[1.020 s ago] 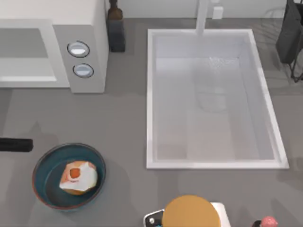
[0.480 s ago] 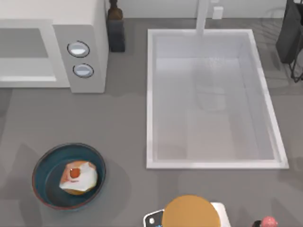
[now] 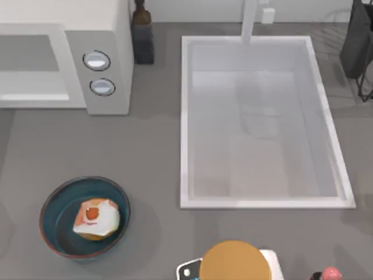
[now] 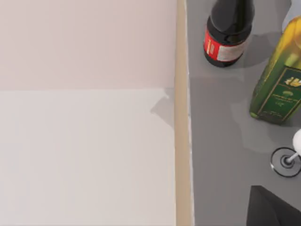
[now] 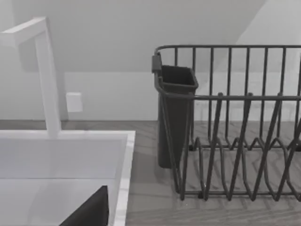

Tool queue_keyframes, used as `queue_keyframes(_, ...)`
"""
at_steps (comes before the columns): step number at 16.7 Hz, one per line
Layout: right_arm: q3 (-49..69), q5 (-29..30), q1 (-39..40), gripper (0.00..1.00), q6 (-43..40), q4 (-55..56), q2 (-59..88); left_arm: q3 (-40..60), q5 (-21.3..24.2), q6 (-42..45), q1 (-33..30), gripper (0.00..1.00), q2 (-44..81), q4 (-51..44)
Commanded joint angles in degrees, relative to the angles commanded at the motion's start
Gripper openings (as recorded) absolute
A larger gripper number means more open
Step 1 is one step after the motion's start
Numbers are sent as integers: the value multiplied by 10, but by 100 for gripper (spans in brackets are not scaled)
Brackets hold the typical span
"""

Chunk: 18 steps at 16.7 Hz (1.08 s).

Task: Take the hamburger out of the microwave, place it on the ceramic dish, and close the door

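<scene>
The hamburger [image 3: 95, 218] lies inside the ceramic dish [image 3: 53, 201] at the front left of the table, resting toward the dish's right side. The white microwave [image 3: 108, 35] stands at the back left, and its grey cavity [image 3: 29, 52] is open to view beside the two knobs [image 3: 97, 60]. The door is out of view. A dark part of my left gripper [image 4: 270, 209] sits at the edge of the left wrist view, above grey counter near two bottles. A dark part of my right gripper [image 5: 89, 212] hangs over the sink's rim.
The big white sink [image 3: 185, 122] fills the middle and right. An orange-tan disc [image 3: 236, 262] sits at the front edge. A dark bottle [image 3: 141, 29] stands right of the microwave. A wire dish rack [image 5: 225, 122] stands beyond the sink. An olive-oil bottle [image 4: 277, 80] and a red-labelled bottle [image 4: 228, 33] stand by a pale panel [image 4: 84, 117].
The dark tip of my left arm, at the top view's left edge one second ago, has withdrawn out of that view. The hamburger and dish have not moved.
</scene>
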Motion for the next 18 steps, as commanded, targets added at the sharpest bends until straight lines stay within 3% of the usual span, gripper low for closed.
queue_keyframes(9,0,0,0,100,0,0,0,-6,15,27,18,0,22,-15)
queue_keyframes(18,0,0,0,100,0,0,0,-144,18,30,22,0,88,191)
